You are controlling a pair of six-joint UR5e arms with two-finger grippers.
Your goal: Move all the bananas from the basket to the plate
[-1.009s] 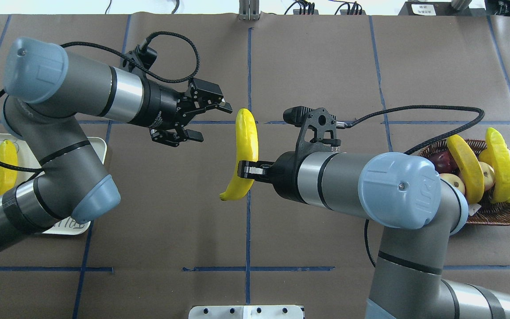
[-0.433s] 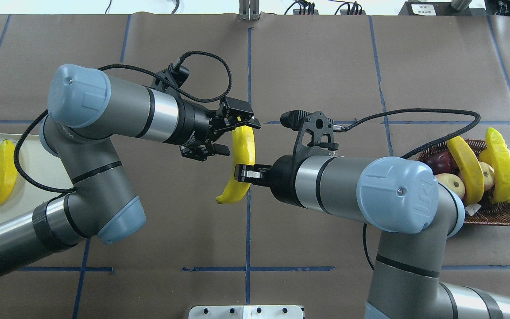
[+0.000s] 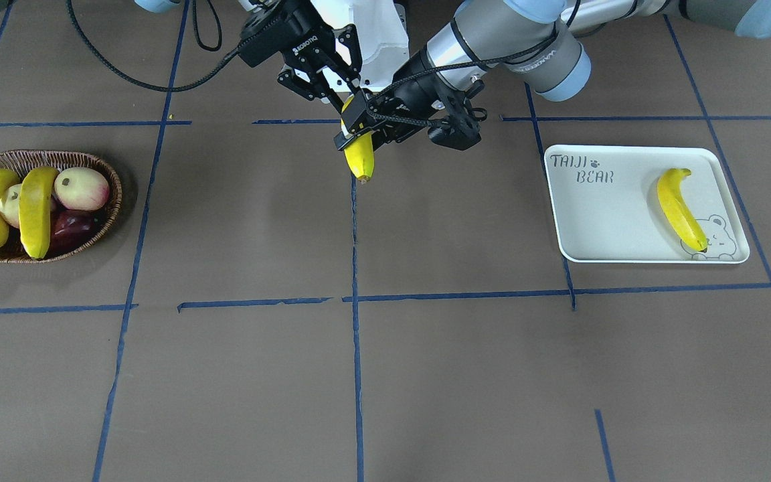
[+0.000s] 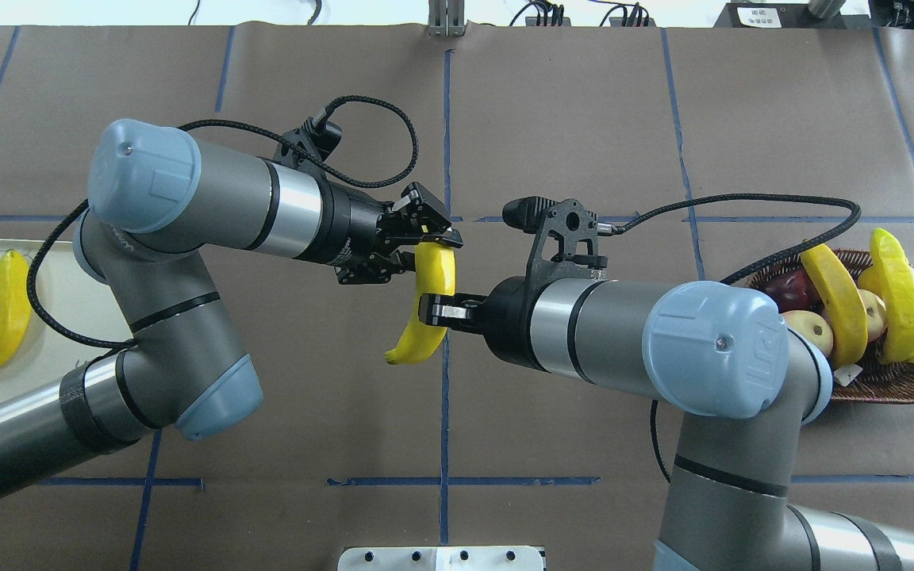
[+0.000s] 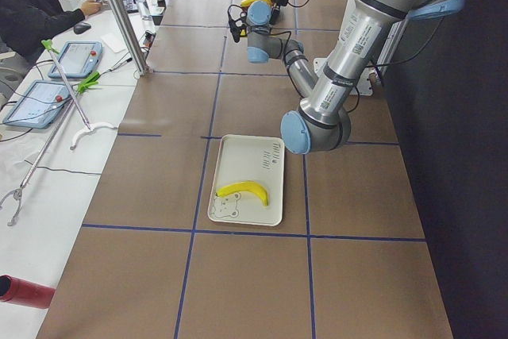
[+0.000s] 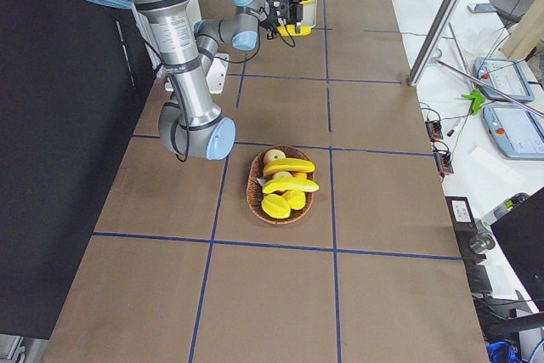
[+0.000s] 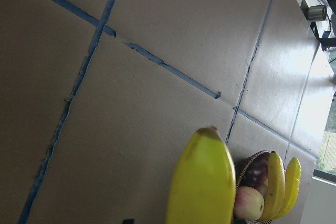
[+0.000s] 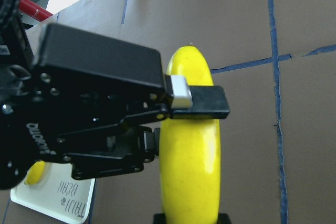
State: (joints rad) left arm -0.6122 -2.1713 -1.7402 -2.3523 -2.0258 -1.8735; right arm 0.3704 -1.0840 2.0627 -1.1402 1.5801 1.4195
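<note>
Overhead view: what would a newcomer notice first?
A banana held above mid-table: the right tool grips its middle while the left tool straddles its upper end. Two bananas stick up from the basket at right; a lone banana lies on the plate at left.

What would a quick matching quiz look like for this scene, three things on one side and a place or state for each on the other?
Things
1 banana over the centre line
2 banana beside the bear drawing
3 basket

Place or state
a lying flat on the plate
b brown wicker, on the robot's right
c clamped in the right gripper, in the air

Pairs: 1-c, 2-a, 3-b
</note>
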